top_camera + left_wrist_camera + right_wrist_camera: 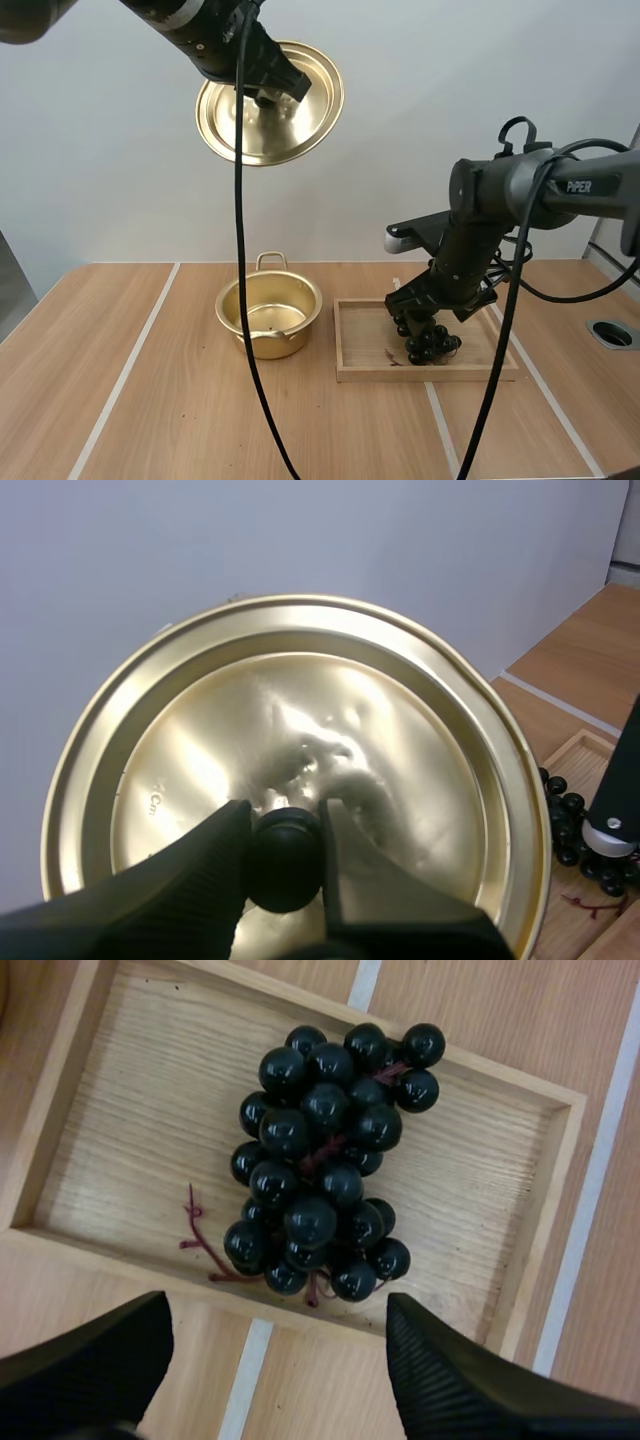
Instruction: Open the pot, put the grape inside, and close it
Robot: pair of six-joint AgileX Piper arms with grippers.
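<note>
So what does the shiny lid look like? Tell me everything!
The lid is a round, shiny, gold-coloured metal disc with ringed ridges near its edge and a black knob in the middle. It is off the pot, held high in the air and tilted. The fingers of the left gripper pinch the knob; nothing else touches it.

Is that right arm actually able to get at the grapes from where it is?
Probably yes. The right pincer hangs open directly over the grapes lying in the wooden tray, with nothing between them. The left pincer holds the lid high up, well out of the way.
</note>
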